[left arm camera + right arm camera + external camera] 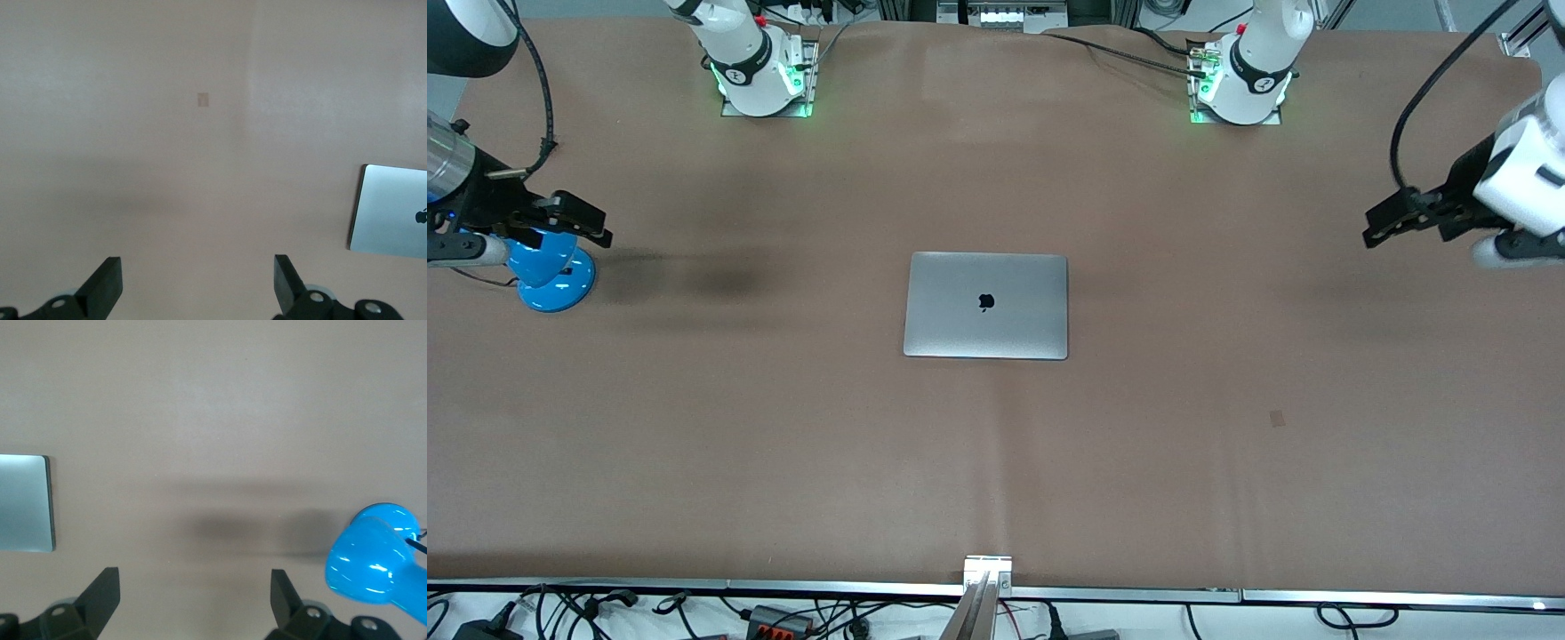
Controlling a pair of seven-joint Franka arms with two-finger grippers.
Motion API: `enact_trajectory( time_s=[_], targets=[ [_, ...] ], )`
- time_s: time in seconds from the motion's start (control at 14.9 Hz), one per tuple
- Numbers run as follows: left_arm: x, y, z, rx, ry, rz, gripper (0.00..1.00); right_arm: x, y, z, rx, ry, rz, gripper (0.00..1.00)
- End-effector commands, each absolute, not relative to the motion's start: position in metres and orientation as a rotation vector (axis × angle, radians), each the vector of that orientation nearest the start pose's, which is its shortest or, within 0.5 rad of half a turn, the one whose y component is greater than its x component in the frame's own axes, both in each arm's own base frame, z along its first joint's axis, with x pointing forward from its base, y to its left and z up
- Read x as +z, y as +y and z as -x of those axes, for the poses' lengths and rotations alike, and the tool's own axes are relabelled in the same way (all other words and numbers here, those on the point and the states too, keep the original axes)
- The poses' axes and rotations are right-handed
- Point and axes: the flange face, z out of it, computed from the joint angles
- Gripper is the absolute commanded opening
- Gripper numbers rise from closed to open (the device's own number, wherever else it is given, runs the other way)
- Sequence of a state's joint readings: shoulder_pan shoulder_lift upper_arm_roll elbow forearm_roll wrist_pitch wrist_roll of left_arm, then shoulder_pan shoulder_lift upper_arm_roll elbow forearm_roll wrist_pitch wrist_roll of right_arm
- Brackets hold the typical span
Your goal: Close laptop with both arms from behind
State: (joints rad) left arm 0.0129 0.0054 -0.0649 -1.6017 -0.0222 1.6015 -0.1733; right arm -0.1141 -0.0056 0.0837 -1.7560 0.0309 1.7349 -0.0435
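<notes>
1. Black and two-fingered, the left claw [1376, 229] hangs over bare bench at the left arm's end, its fingers spread wide and holding nothing; its wrist view shows both fingertips [107, 283] far apart above the brown surface.
2. The right claw [596, 227] hangs over the right arm's end of the bench with its fingers equally wide and empty, just above a bright blue desk lamp [547, 271] that stands there.
3. Both claws are well apart from the laptop [986, 305], and neither touches anything.
4. The laptop lies flat in the middle of the brown bench [996, 462], between the two arms' ends, lid down with the dark apple logo facing up. No keyboard or screen shows, so the closing looks already done.
5. Handling, as a judgement: the silver-grey metal shell should be stiff and fairly heavy for its thinness, and its smooth lid will be slippery under hard fingers.
6. The screen under the lid is fragile, so any contact should be a light, even push from both arms rather than a pinch.
7. The best place to press would be the lid's rim toward the robots' bases, one claw near each corner, away from the logo's middle, where the panel flexes most.
</notes>
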Motion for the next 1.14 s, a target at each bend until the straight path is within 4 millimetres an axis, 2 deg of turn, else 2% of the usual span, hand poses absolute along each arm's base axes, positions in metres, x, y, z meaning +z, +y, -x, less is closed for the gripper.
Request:
enact_trajectory(
  time_s=[0.0,1.07],
  targets=[
    [0.6067,-0.0358,-0.5440,0.001,-0.161,3.169,1.00,0.5557,-0.0184,-0.5527,0.019,-0.030,3.137,1.00],
    [0.6060,-0.0364,-0.5412,0.044,-0.158,3.164,1.00,0.5560,-0.0246,-0.5501,0.005,0.010,3.143,1.00]
  ],
)
